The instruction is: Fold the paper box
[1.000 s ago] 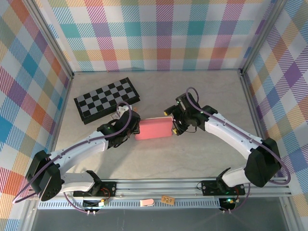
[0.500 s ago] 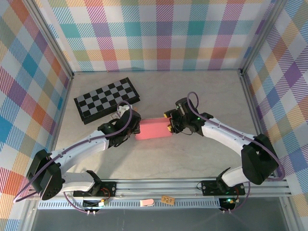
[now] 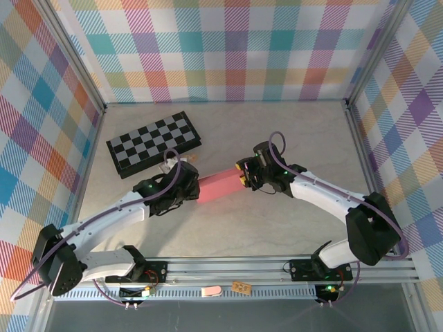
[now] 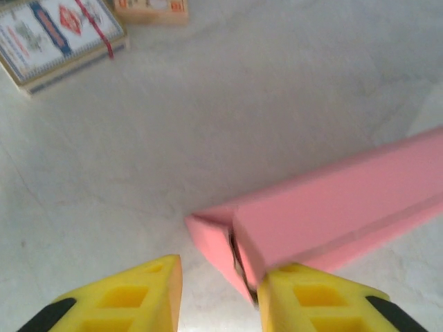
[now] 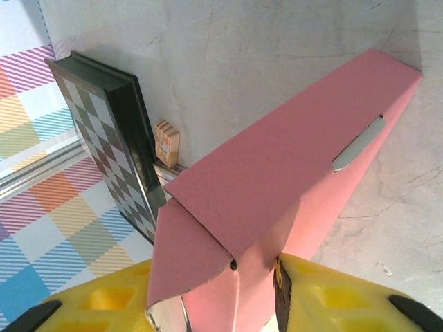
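The right gripper [image 5: 216, 266] clamps one end of the paper box [image 5: 291, 159], a yellow finger [image 5: 325, 297] pressed to each side of the pink cardboard. An end flap folds down between the jaws with a sliver of its pale reverse showing. A narrow grey slit is cut into the long edge farther along.

At the opposite end, the left gripper [image 4: 221, 273] stands with its jaws parted. The box's corner [image 4: 235, 252] sits in the gap against one yellow finger [image 4: 318, 301], and bare table [image 4: 242, 104] lies between it and the other finger.

From above, the box [image 3: 220, 185] is a long, closed pink shape spanning the two grippers near the middle of the table [image 3: 277, 131]. The left gripper [image 3: 192, 188] and the right gripper [image 3: 242, 178] face each other across it.

Behind the left arm, a black-and-white checkered board [image 3: 154, 143] lies flat toward the back left. A small tan carton [image 5: 167, 144] sits just beside it, and a flat printed pack [image 4: 62, 34] with a red band lies near that.
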